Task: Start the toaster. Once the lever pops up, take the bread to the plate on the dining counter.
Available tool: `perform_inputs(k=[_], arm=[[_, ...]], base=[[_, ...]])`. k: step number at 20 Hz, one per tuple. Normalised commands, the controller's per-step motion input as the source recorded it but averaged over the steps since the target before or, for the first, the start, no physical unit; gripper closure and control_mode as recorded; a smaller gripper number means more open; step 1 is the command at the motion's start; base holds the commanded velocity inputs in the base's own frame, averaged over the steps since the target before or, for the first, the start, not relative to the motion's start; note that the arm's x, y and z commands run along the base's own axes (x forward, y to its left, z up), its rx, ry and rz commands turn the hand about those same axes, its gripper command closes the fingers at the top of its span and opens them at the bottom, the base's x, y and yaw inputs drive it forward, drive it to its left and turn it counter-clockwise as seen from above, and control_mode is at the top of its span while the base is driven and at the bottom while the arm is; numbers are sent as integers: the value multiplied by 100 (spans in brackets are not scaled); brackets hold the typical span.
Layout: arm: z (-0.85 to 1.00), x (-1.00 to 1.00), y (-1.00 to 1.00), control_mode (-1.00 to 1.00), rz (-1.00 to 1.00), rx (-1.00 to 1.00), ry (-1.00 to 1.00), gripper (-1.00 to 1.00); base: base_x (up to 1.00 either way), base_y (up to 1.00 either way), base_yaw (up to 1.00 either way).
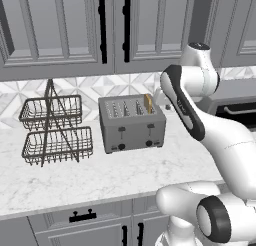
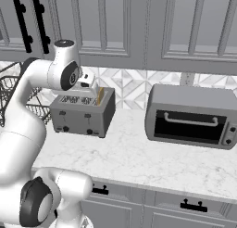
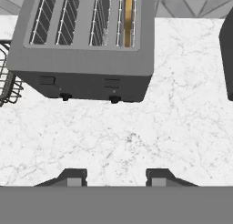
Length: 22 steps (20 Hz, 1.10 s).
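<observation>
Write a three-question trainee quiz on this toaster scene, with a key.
1. True or false: the bread stands in the toaster's leftmost slot, seen from the front.
2. What stands to the left of the toaster in the left base view? A) a two-tier wire basket B) a blue bowl C) a kettle
3. Fill in: in the hand view the gripper hovers empty above the ____ in front of the toaster.

Key:
1. False; it is in the rightmost slot, its top poking out.
2. A. The dark toaster oven is on the other side.
3. Counter; the jaws stand apart, holding nothing.
</observation>
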Motion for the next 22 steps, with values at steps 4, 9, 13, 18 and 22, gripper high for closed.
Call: perform_inputs(k=[4, 9, 13, 18, 22], arm=[[0, -7, 0, -100, 0, 0, -2, -100], [-5, -15, 0, -100, 0, 0, -14, -100], [-33, -9, 0, -100, 0, 1, -23, -100], [-16, 9, 0, -100, 0, 2, -10, -100], [-14, 20, 0, -100, -3, 2, 0, -100]], base=[[0, 0, 0], [0, 0, 0], [0, 0, 0], [0, 0, 0], [0, 0, 0]])
